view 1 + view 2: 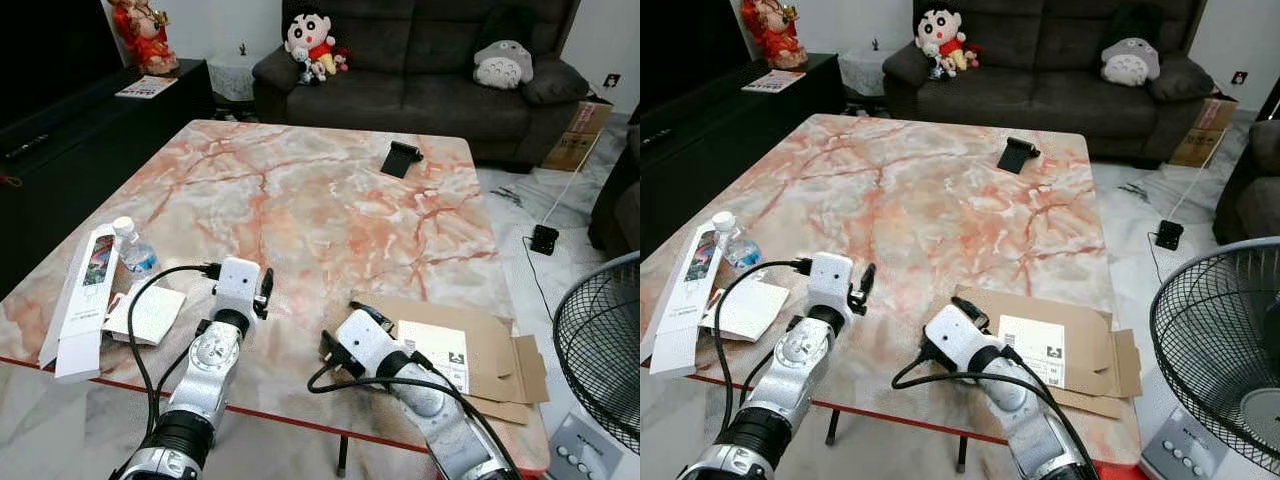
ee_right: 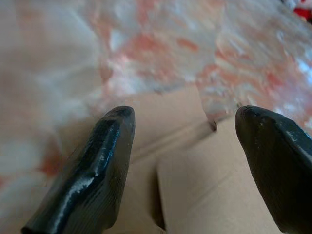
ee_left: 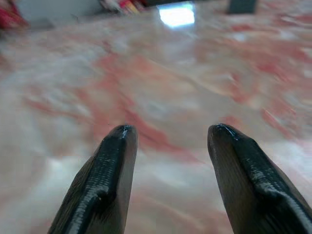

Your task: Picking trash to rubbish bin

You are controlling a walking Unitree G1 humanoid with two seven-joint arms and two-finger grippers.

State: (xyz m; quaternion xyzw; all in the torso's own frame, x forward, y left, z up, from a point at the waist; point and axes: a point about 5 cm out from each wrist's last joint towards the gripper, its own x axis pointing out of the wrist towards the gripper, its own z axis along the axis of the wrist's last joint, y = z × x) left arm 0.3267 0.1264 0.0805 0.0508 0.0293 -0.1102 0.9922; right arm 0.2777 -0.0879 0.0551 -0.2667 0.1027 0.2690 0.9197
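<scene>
A flattened brown cardboard box [image 1: 478,352] with a white label lies on the front right of the marble table [image 1: 300,190]. My right gripper [image 1: 368,312] is open just above its left edge, and cardboard [image 2: 195,165] lies between and under its fingers [image 2: 105,146]. At the front left lie a long white carton [image 1: 82,300], a small plastic water bottle [image 1: 135,256] and a white paper packet [image 1: 150,313]. My left gripper [image 1: 266,288] is open over bare marble to the right of the packet, its fingertips [image 3: 119,141] holding nothing.
A black object [image 1: 401,157] rests on the table's far side. A standing fan [image 1: 600,345] is close on the right. A dark sofa [image 1: 420,60] with plush toys is behind, a black cabinet [image 1: 90,110] on the left, and a cardboard box [image 1: 578,135] on the floor.
</scene>
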